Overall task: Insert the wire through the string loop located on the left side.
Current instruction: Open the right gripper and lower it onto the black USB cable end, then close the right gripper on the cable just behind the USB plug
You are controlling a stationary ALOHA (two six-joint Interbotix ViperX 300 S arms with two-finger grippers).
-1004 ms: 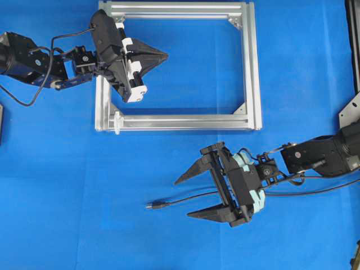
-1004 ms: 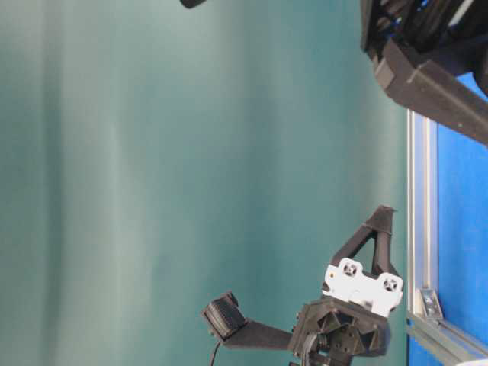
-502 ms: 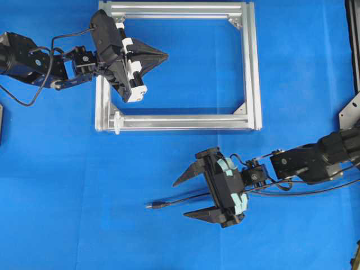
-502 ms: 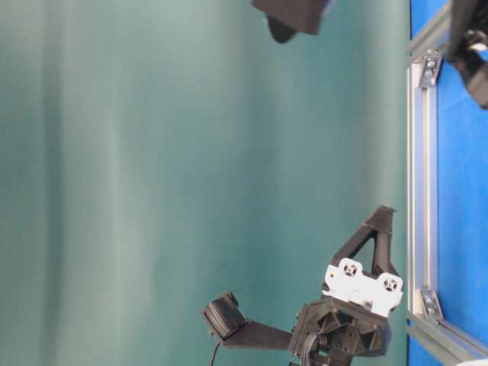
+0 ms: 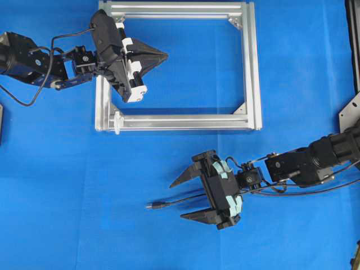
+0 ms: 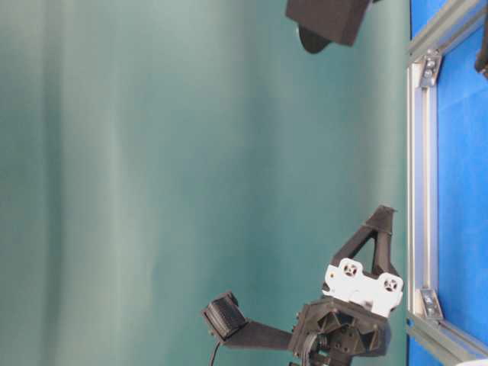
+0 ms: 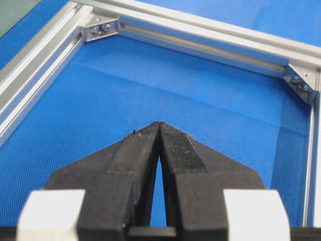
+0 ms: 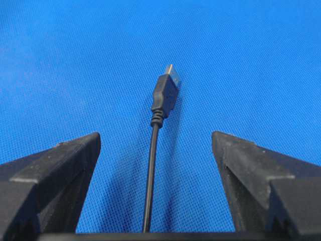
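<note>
Overhead view first: my right gripper (image 5: 184,198) has its two black jaws spread wide, one on either side of the long thin black wire (image 5: 185,199), gripping nothing. From the right wrist camera I see that wire (image 8: 150,170) running up between the jaws on the blue cloth, its black plug with the silvery tip (image 8: 166,90) lying ahead of the fingertips (image 8: 75,150) and apart from them. Nothing lies between the jaws and the cable.

My left gripper (image 5: 163,56) is clenched shut on nothing; its black fingers (image 7: 150,150) meet at the tip, poised over the blue cloth inside the rectangular silver aluminium frame (image 5: 250,67). Its body crosses over the frame's left rail.

The small white piece I take for the string loop (image 5: 117,121) sits at the frame's lower left corner; it is too small for me to make out its shape. It is well apart from the plug (image 5: 152,206), which lies below the frame on the blue table cover (image 5: 56,214).

The table-level camera shows mostly a teal backdrop (image 6: 152,183), one edge of the frame (image 6: 422,191) and the left gripper's body.
</note>
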